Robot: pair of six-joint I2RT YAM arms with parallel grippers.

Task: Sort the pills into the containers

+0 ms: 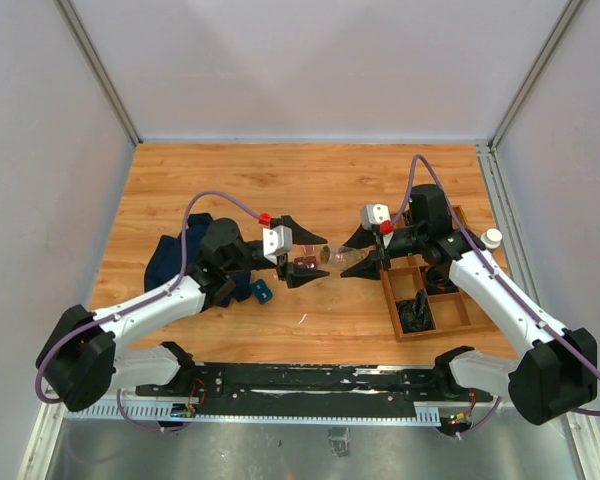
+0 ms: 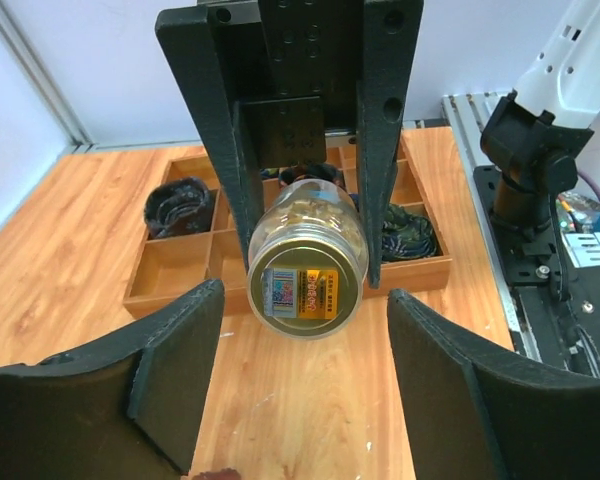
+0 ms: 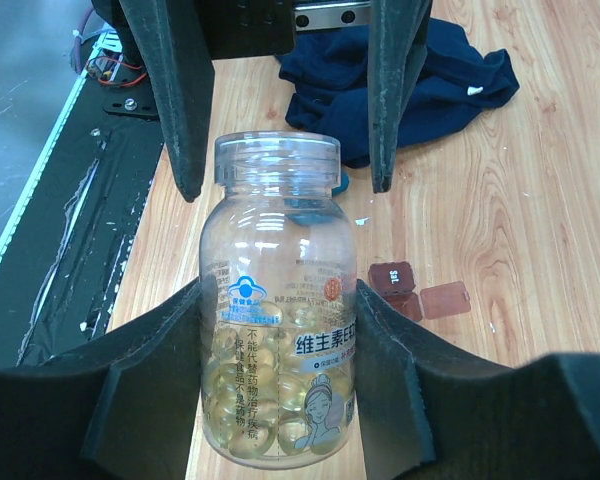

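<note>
Wooden divided tray sits right of centre in the top view, dark blue cloth at left. At centre the right gripper clamps a clear pill bottle. The left gripper stands open, its fingers flanking the bottle's neck. A small reddish-brown container lies on the table just left of centre.

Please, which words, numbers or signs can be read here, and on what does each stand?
"维生素E": label of the clear round plastic bottle.
Smaller print on that label: "保健食品不是药物", "不能代替药物治疗疾病".
Gold sticker on the bottle's end: code and print, blurred.
Small reddish-brown plastic box: short white mark, unreadable.
</note>
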